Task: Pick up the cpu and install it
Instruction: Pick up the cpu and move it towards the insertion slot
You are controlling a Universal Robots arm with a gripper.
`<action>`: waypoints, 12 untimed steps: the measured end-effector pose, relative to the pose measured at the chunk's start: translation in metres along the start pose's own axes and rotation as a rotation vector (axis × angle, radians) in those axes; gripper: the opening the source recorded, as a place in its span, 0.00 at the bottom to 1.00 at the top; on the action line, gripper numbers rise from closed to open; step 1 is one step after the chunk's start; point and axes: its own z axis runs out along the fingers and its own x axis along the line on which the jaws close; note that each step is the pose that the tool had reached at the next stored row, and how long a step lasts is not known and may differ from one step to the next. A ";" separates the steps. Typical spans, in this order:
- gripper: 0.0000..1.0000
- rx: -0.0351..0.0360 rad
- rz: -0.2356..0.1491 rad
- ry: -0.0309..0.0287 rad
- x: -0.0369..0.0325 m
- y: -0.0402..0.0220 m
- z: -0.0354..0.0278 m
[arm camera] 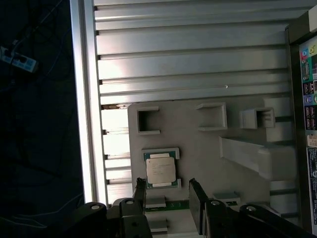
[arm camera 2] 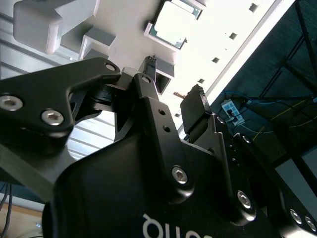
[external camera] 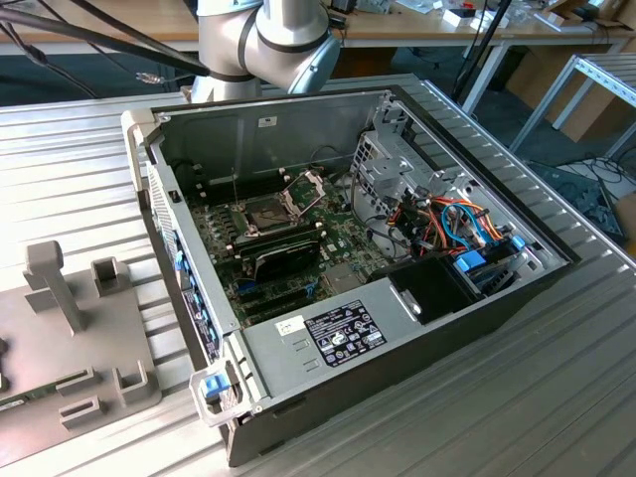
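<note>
The cpu [arm camera: 160, 171], a small square chip with a dull silver top, lies flat in a shallow holder on the grey fixture plate [arm camera: 198, 148]; it also appears in the second wrist view [arm camera 2: 173, 22]. My gripper [arm camera: 168, 196] hangs above the plate close to the chip, open, its two black fingers [arm camera: 197, 198] apart with nothing between them. The same open gripper [arm camera 2: 173, 84] shows in the second wrist view. In the exterior view the green motherboard [external camera: 224, 238] lies inside the open computer case [external camera: 298, 328], its socket [external camera: 263, 214] uncovered and the hinged metal frame [external camera: 306, 186] raised.
The fixture plate [external camera: 79, 338] carries upright grey blocks and sits at the exterior view's left of the case on a ribbed aluminium table [external camera: 517, 417]. A black module [external camera: 283, 256], cables [external camera: 452, 224] and a drive cage [external camera: 383, 169] crowd the case. The arm's joint [external camera: 268, 40] stands behind it.
</note>
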 end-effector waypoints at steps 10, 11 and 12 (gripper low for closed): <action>0.48 0.0000 0.000 0.0001 0.0001 -0.0003 0.0091; 0.48 0.0000 0.000 0.0000 0.0002 -0.0004 0.0098; 0.48 0.0001 0.000 0.0001 0.0002 -0.0004 0.0109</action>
